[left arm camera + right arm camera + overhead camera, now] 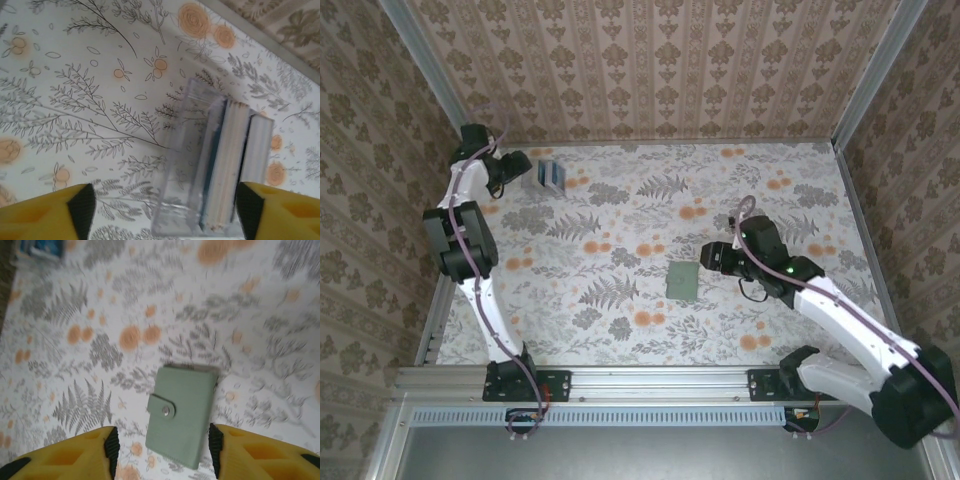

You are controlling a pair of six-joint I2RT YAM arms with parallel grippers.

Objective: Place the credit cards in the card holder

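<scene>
Above and just beside a clear slotted stand (182, 150), the left gripper (165, 212) has its yellow fingers (80, 210) spread wide and grips nothing. The credit cards (227, 165) stand on edge in the stand's slots, packed side by side, with a blue edge showing among paler ones. How many there are cannot be told. Seen from above, the stand and its cards sit at the far left of the floral table (620, 230), just beside the left gripper.

Near the table's middle, the card holder (182, 412) lies flat and closed, its snap tab fastened. The right gripper (162, 450) hangs off to its right side with jaws parted and nothing held. A gap shows along the card holder's left edge. The wrist view is blurred, but there is no contact on the other side either.
</scene>
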